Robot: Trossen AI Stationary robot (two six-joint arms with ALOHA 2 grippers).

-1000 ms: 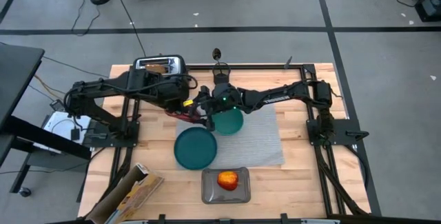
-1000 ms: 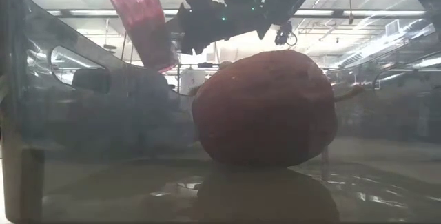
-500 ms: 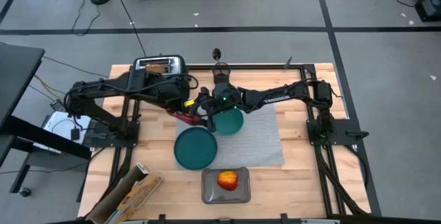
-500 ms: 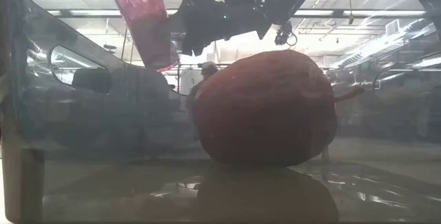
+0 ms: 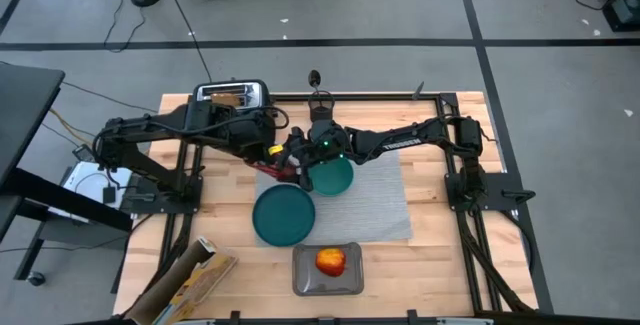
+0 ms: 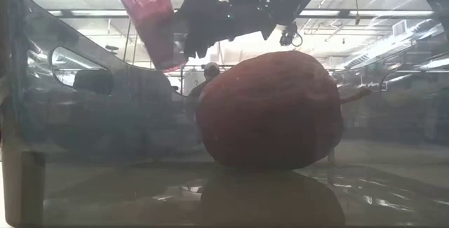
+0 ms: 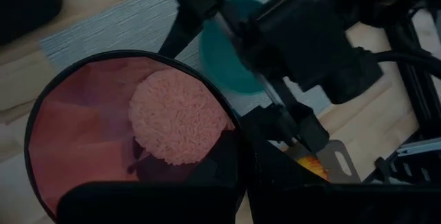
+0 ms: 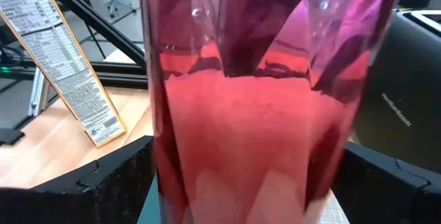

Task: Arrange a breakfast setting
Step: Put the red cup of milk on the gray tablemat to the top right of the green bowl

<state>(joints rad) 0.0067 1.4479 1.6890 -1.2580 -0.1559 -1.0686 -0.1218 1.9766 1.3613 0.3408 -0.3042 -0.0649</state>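
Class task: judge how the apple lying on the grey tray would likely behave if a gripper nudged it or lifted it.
The apple looks round, resting on a small contact patch in the low view, so a nudge would probably roll it across the grey tray. Its smooth, curved skin may slip between narrow fingers. It appears solid, so likely firm and fairly heavy for its size.

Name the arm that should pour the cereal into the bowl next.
Right, probably. The left pincer holds the cup, cereal inside, tilted beside the bowl on the placemat. The right pincer sits open around it, ready to take it over.
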